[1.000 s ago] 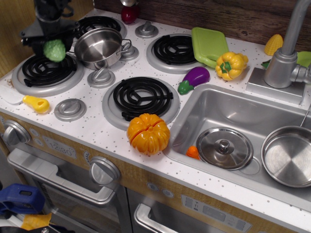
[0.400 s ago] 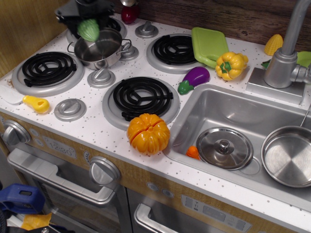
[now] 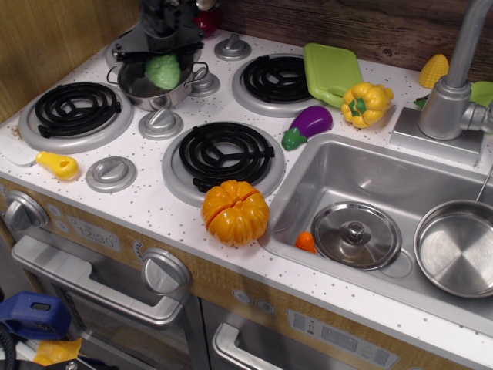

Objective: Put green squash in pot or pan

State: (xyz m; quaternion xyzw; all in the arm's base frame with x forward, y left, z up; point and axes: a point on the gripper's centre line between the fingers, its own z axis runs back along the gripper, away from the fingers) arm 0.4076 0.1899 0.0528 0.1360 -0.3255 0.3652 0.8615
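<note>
While the green squash point(image 3: 163, 70) hangs over the mouth of the pot point(image 3: 154, 89), we see the gripper point(image 3: 164, 62) clamped on it from above. We judge carrying done and only lowering and release left. Nearby lie the pumpkin point(image 3: 236, 212) and eggplant point(image 3: 307, 125).

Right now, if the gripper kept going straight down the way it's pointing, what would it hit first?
Most likely the inside of the small steel pot. The gripper points downward, shut on the green squash, which hangs over the pot's opening, so the squash would probably touch the pot first. Depth is hard to judge from this single view.
</note>
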